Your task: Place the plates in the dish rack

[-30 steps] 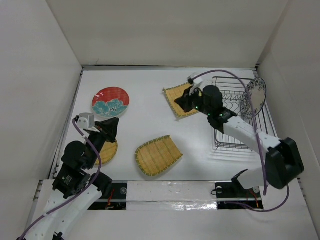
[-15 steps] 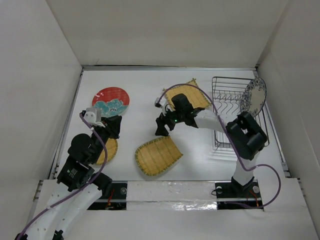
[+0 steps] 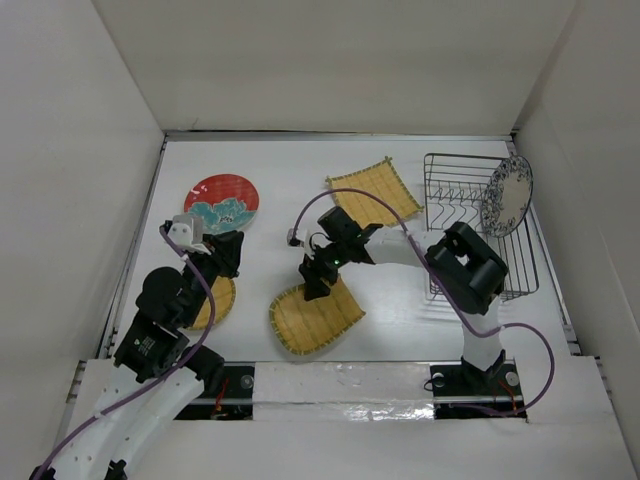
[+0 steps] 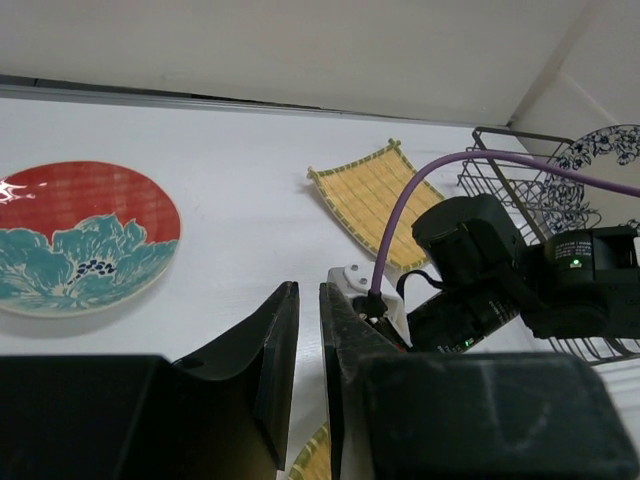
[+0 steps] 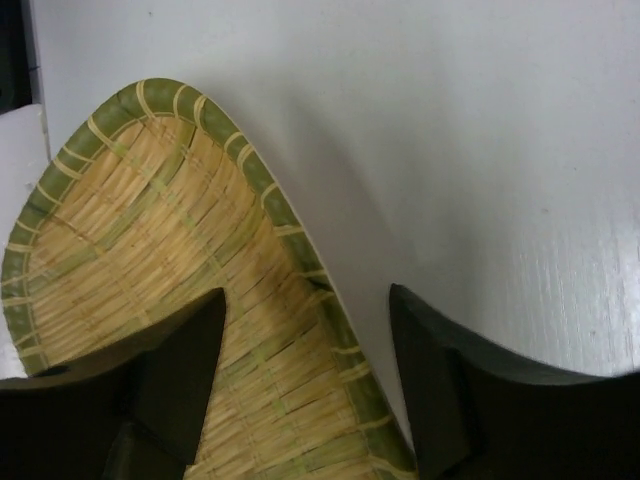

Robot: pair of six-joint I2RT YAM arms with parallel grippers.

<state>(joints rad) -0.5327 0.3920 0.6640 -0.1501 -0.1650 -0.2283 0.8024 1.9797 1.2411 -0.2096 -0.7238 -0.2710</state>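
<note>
Red plate (image 3: 221, 203) w/ teal flowers; white plate (image 3: 506, 195) w/ blue, prob. floral, pattern.

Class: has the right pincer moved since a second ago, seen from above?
Yes. The right pincer went left and nearer, away from the dish rack; it now straddles the rim of the rounded bamboo plate.

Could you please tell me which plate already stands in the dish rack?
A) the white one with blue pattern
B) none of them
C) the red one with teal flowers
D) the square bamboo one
A: the white plate with blue pattern stands on edge in the dish rack, while the red plate and the square bamboo plate lie flat on the table.
</note>
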